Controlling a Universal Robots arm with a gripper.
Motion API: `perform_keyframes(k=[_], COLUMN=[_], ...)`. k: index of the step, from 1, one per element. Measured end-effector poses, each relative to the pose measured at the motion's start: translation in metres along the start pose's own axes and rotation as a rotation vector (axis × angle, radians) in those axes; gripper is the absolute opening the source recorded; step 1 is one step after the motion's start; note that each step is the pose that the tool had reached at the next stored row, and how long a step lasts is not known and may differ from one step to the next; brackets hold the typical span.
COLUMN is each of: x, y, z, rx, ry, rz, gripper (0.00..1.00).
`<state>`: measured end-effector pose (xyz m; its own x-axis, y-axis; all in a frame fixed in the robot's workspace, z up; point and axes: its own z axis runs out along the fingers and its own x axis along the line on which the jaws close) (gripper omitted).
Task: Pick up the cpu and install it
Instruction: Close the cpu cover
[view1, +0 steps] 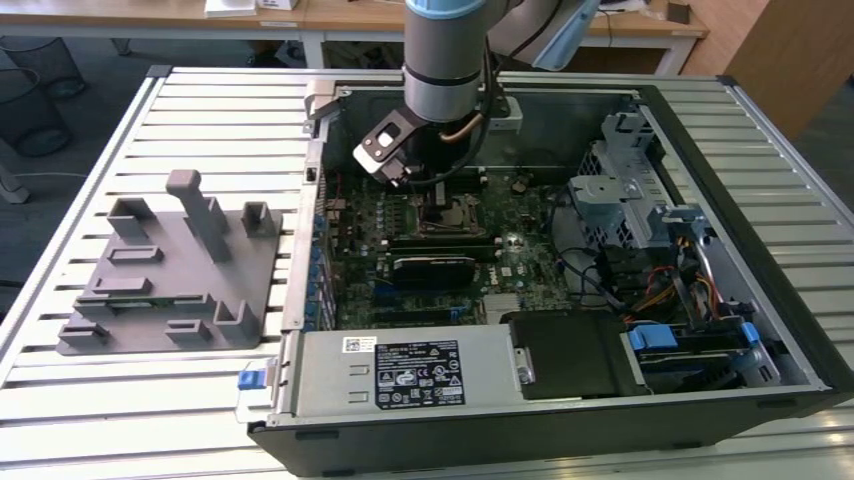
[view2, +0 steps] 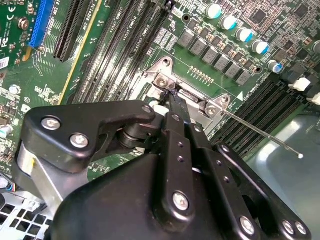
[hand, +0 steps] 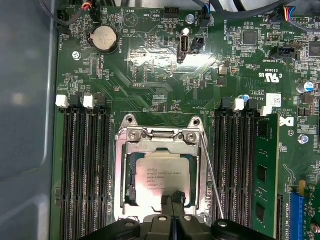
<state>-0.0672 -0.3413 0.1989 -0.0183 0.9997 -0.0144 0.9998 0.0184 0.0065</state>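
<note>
as the arm (view1: 447, 50) hangs over the open computer case (view1: 787, 300) in the upper middle of the exterior view, we see the gripper (hand: 173, 200) with fingertips pressed together, nothing between them, right over one edge of the cpu (hand: 161, 175); touching or not, we cannot tell. the cpu lies flat inside the socket frame (hand: 125, 170). the grey fixture (view1: 160, 290) sits at the exterior view's left, well apart.

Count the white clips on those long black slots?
3 in the first wrist view: two white clips on one side of the cpu, one opposite; more may be hidden.
</note>
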Motion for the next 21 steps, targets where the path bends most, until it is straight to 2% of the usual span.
perform_keyframes(k=[5,8,13,21], x=[-0.0001,0.0,0.0012,0.0025], y=[-0.0004,-0.0009,-0.0047,-0.0051], z=[-0.0071,-0.0077,-0.0048,0.0012], rx=[0.0003,0.0002,0.0003,0.0014], ry=[-0.0003,-0.0001,0.0007,-0.0005], rz=[0.0,0.0,-0.002,-0.002], gripper=[0.11,0.11,0.11,0.11])
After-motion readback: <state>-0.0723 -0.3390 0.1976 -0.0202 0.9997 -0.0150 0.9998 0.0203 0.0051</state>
